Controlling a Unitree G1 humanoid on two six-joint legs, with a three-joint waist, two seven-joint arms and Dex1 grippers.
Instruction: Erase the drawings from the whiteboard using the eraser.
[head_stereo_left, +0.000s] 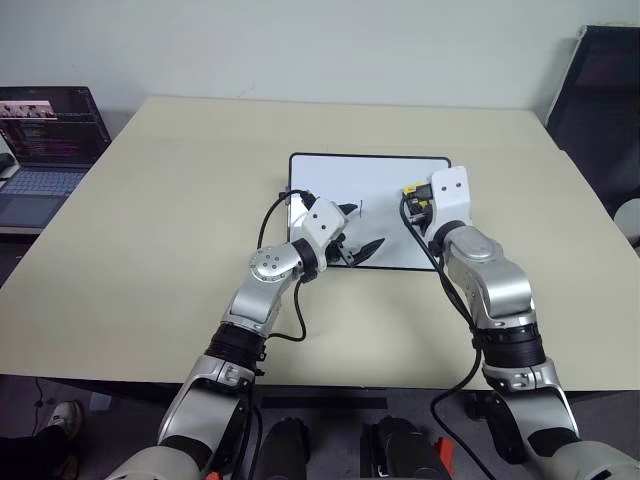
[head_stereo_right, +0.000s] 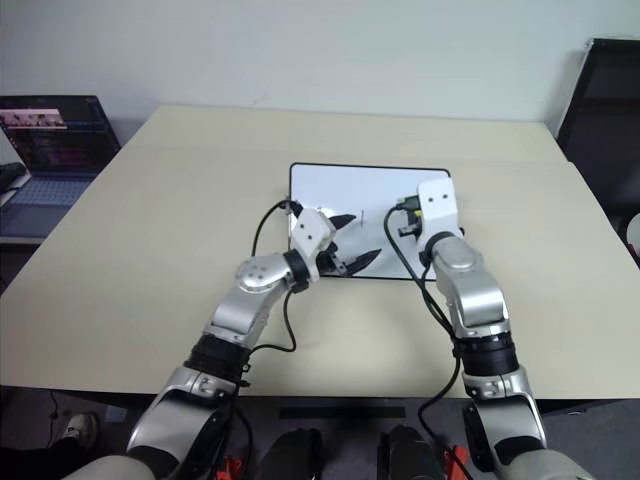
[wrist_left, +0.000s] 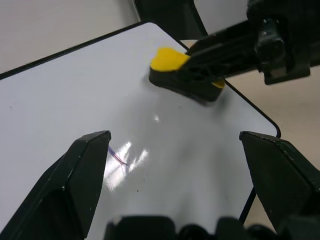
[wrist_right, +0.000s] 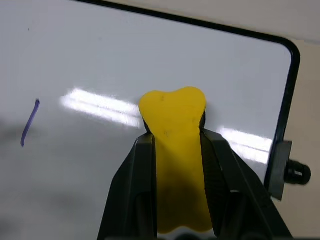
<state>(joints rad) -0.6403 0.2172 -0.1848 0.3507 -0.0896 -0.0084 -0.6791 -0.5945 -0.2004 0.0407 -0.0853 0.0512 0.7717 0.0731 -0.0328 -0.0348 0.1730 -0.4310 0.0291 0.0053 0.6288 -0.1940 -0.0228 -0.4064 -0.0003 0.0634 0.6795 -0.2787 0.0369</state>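
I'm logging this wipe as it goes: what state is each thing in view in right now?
Whiteboard: flat on the table, partly wiped.
Drawings: one stroke remains.
Eraser: clamped, held above the board.
Right gripper: shut on the eraser.
Left gripper: open, over the board.
Laptop: open, screen lit.

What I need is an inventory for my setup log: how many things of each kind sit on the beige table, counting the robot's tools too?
whiteboard: 1
eraser: 1
tools: 2, the left tool open over the board and the right tool clamped on the eraser
Total: 4
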